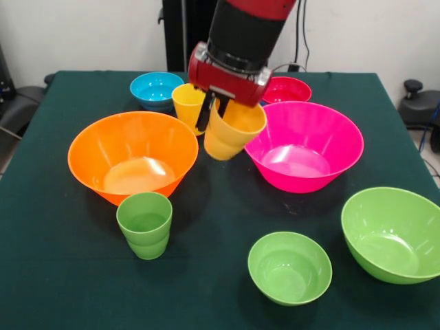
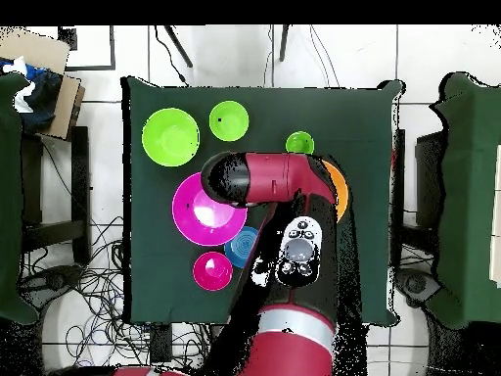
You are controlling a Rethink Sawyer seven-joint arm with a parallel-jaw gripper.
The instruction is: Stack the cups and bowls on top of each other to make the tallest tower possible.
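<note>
My gripper (image 1: 213, 113) is shut on the rim of the orange-yellow cup (image 1: 234, 132), which hangs tilted above the table between the large orange bowl (image 1: 133, 155) and the large hot pink bowl (image 1: 304, 146). Just behind it stands the yellow cup (image 1: 185, 102). The green cup (image 1: 145, 224) stands upright in front of the orange bowl. At the back sit the light blue bowl (image 1: 156, 88) and the red-pink bowl (image 1: 287, 89). In front are the small lime green bowl (image 1: 289, 267) and the large lime green bowl (image 1: 393, 234). In the overhead view the arm (image 2: 284, 196) hides the gripper.
Everything rests on a dark green table (image 1: 62, 275). From above, the two lime green bowls (image 2: 170, 136) (image 2: 228, 119) and the green cup (image 2: 299, 144) lie along the far side. Other green-covered tables flank the table.
</note>
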